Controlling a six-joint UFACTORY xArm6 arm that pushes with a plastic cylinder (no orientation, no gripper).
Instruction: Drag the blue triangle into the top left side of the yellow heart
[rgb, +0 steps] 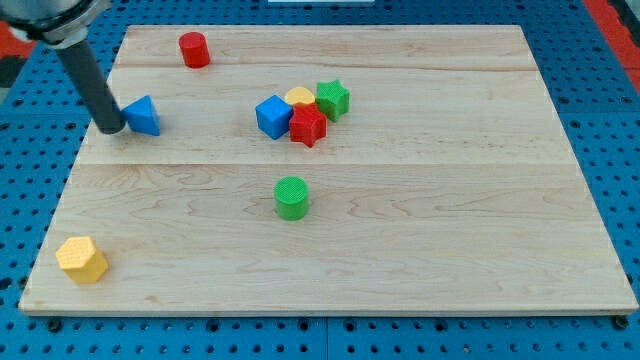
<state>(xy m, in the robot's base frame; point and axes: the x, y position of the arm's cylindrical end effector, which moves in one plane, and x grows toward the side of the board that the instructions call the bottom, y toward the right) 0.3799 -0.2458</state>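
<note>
The blue triangle lies on the wooden board at the view's left. My tip stands just left of it, touching or almost touching its left side. The yellow heart sits near the board's middle top, mostly hemmed in by a blue cube at its lower left, a red star below it and a green star at its right. The heart is well to the right of the triangle.
A red cylinder stands near the top left. A green cylinder stands below the cluster. A yellow hexagonal block sits at the bottom left corner. The board rests on a blue pegboard.
</note>
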